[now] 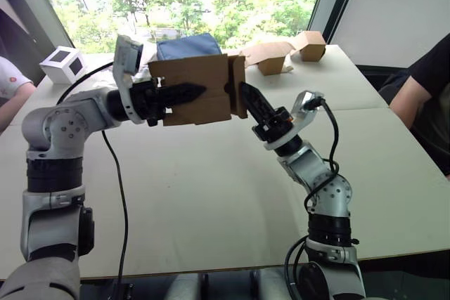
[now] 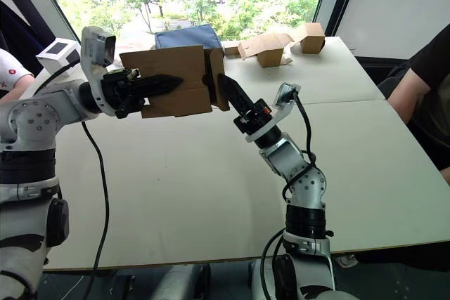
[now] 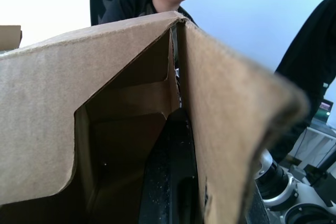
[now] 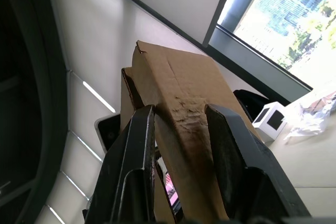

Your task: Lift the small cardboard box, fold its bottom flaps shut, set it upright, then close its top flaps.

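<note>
Left pincer (image 1: 184, 92): one black finger lies along the outer wall of the small cardboard box (image 1: 193, 89) and, in the left wrist view, another black finger (image 3: 170, 182) runs inside the box, so the pincer is clamped on that wall. The box is held in the air above the table (image 1: 211, 187), between the two pincers. Its inside, as far as the left wrist view shows it, holds nothing but the finger. Right pincer (image 1: 247, 98): its two fingers (image 4: 136, 161) straddle a cardboard panel at the box's end nearest it, not yet closed on that flap (image 1: 238, 86), and the card is creased between them. Beyond the box from the pincers: a folded blue cloth (image 1: 188, 46) just behind it, other tan boxes with loose flaps (image 1: 271, 56) farther back on the right, and a white cube with a dark window (image 1: 63, 64) beyond the left pincer. No writing is legible on any box. A person's arm (image 1: 422, 82) rests at the table's right edge.
</note>
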{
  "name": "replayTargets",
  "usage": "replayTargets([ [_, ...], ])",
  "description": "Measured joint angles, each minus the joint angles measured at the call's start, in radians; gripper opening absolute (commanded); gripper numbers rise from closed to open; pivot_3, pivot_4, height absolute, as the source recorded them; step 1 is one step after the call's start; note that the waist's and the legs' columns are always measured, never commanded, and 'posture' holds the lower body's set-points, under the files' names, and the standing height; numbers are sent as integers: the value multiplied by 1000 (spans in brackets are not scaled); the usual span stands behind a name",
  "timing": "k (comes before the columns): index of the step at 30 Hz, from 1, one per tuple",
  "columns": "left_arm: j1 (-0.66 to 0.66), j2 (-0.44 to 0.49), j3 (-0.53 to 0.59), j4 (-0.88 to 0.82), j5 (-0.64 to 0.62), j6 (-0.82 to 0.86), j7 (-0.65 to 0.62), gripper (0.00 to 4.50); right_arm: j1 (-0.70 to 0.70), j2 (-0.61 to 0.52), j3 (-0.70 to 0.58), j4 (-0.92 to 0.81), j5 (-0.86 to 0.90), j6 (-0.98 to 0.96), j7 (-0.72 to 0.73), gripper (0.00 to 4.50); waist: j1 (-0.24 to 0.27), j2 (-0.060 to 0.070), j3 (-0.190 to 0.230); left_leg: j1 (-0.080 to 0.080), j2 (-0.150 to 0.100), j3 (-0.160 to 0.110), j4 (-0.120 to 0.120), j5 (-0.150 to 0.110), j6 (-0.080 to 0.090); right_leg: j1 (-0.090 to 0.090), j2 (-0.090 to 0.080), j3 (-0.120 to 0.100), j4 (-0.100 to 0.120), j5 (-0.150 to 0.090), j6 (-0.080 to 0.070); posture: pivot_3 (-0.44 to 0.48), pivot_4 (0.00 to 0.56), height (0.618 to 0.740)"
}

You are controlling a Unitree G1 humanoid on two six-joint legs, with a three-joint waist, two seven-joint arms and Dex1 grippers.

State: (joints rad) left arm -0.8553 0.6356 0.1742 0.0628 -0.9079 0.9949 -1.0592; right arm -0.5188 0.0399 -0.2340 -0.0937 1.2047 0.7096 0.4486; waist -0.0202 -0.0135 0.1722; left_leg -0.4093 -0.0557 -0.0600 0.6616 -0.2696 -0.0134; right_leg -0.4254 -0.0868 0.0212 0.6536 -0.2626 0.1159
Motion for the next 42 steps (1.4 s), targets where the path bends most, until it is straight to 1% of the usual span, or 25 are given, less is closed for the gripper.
replayTargets([
  [11, 7, -19, -2, -6, 3, -1, 2, 0, 8, 41, 13, -19, 19, -8, -31, 1515, 0, 0, 0, 0, 0, 0, 0, 0, 0, 0, 0, 0, 0, 0, 0, 0, 150, 740],
  [23, 6, -49, -4, -5, 8, -6, 6, 0, 41, 45, 38, -62, 56, 1, -53, 1515, 0, 0, 0, 0, 0, 0, 0, 0, 0, 0, 0, 0, 0, 0, 0, 0, 150, 740],
  [33, 3, -75, -2, 9, 26, -43, 26, 0, 45, 95, 50, -67, 59, -43, -88, 1515, 0, 0, 0, 0, 0, 0, 0, 0, 0, 0, 0, 0, 0, 0, 0, 0, 150, 740],
  [41, -4, -74, 3, 9, 22, -40, 31, 0, 49, 90, 5, -78, 171, -43, -132, 1515, 0, 0, 0, 0, 0, 0, 0, 0, 0, 0, 0, 0, 0, 0, 0, 0, 150, 740],
  [42, -4, -74, 4, 9, 22, -40, 32, 0, 49, 89, 0, -78, 177, -45, -136, 1276, 0, 0, 0, 0, 0, 0, 0, 0, 0, 0, 0, 0, 0, 0, 0, 0, 150, 740],
])
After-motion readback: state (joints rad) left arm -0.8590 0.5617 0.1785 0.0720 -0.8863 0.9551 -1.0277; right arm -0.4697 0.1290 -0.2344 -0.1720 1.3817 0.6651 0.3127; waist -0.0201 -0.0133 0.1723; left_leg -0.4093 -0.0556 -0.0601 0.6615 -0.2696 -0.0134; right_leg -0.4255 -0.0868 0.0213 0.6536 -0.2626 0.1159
